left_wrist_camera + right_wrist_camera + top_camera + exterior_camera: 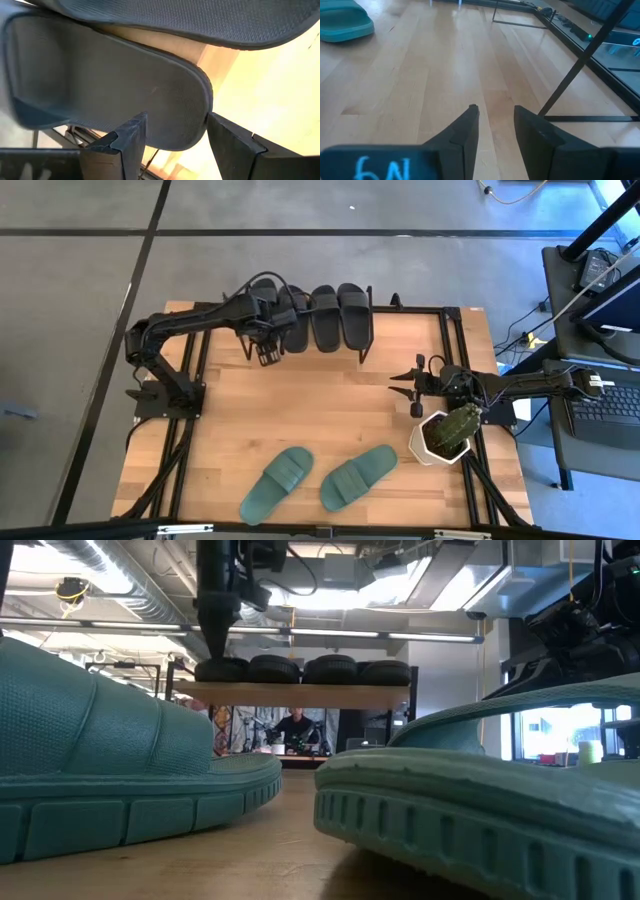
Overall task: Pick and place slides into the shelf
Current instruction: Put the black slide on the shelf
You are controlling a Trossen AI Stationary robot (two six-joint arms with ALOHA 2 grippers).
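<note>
Black slides (pixel 322 316) line the shelf (pixel 290 695); left gripper (pixel 268 355) hangs open beside them, apparently just released, teal slides (pixel 277 483) next.

Landmark: shelf (pixel 400 330) at the table's (pixel 300 410) far edge. On its top board, four slides (pixel 324 315) side by side in a row. Left gripper (pixel 266 356) at the row's left end, just before the shelf. Two more slides (pixel 358 476) on the table well before the shelf, near the front edge. Potted cactus (pixel 452 430) well to the right of the shelf's right end, right gripper (pixel 404 387) just beside it.
</note>
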